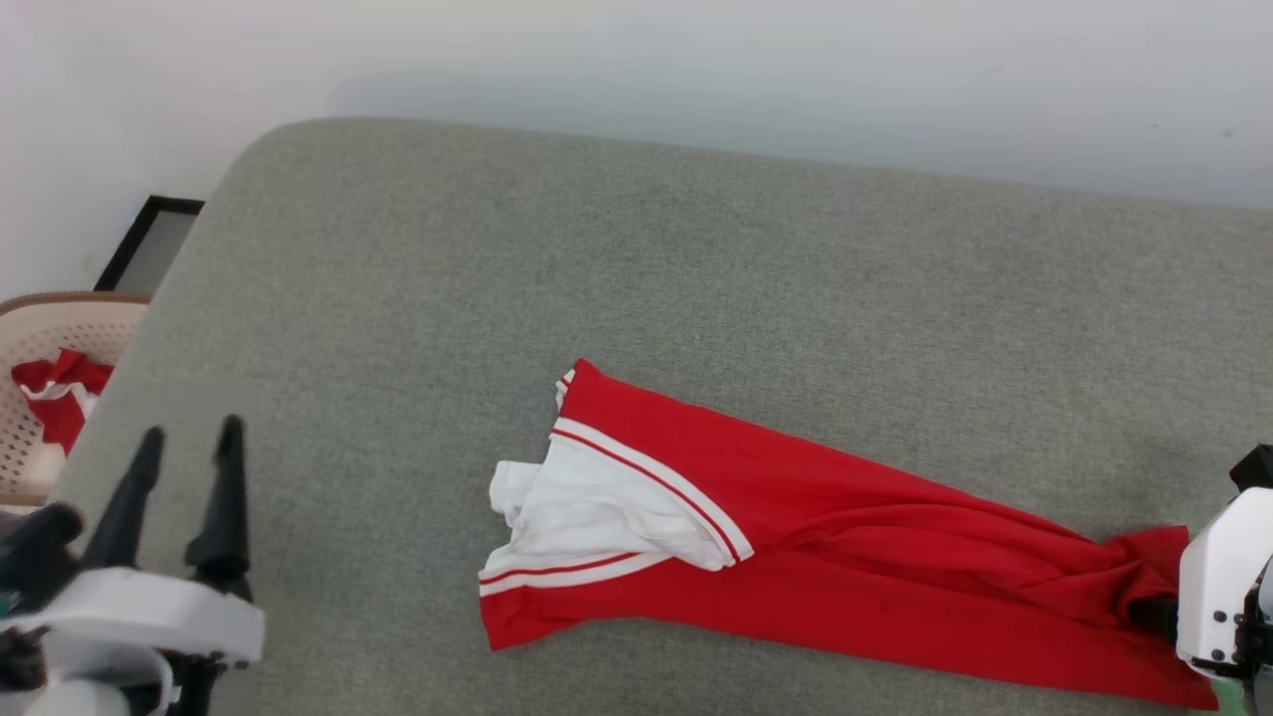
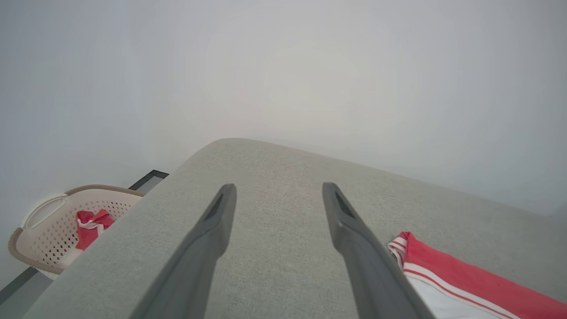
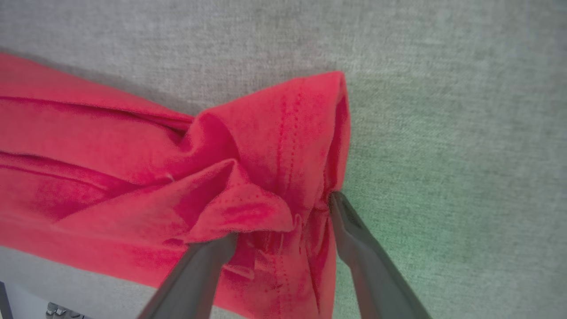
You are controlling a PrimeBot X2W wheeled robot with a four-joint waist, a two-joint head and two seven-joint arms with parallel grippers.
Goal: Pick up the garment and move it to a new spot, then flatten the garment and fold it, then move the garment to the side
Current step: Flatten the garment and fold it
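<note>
head view: a red jersey shirt (image 1: 796, 537) is lying in a long, rumpled band across a grey upholstered cushion (image 1: 696, 249). its white sleeve end and striped trim are pointing toward the robot's left, and its red hem is running up to the right arm's white wrist housing (image 1: 1218, 587). the left gripper (image 1: 192, 430) is hovering well apart from the shirt near the cushion's left corner, its dark fingers standing wide with nothing between them. a beige perforated basket (image 1: 75, 298) is sitting beyond that corner, holding a small red-and-white bundle (image 1: 60, 393).

left wrist view: the left fingers are framing bare grey fabric, with the shirt's striped end lying off to one side, apart from them.

right wrist view: the right gripper (image 3: 283, 217) is sitting at the bunched hem, fingers spread wide and straddling a knot of folds. one tip is tucking under a flap of cloth and the other is resting at the hem's edge. nothing is being pinched yet.

the pick-up appears to be just starting. the closing fingers may be catching only the top flap rather than the whole hem, which could leave the shirt peeling open or slipping free in the lift. with the hem lying near the cushion's edge, a one-sided pull may also be dragging the cloth off.
</note>
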